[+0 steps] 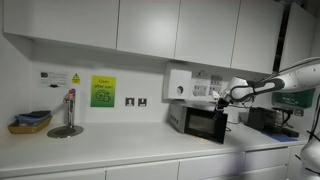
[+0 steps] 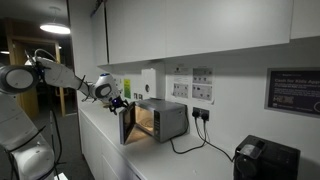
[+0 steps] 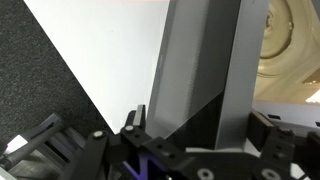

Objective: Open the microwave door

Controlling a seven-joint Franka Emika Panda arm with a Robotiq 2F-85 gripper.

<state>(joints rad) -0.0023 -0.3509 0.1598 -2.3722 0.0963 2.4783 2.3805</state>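
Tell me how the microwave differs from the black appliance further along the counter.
The microwave is silver-grey; the black appliance is dark all over. The microwave stands with its door swung open and its inside lit; the black appliance shows no light. The tool is at the microwave's door, far from the black appliance. Both are boxy and stand on the white counter by the wall.
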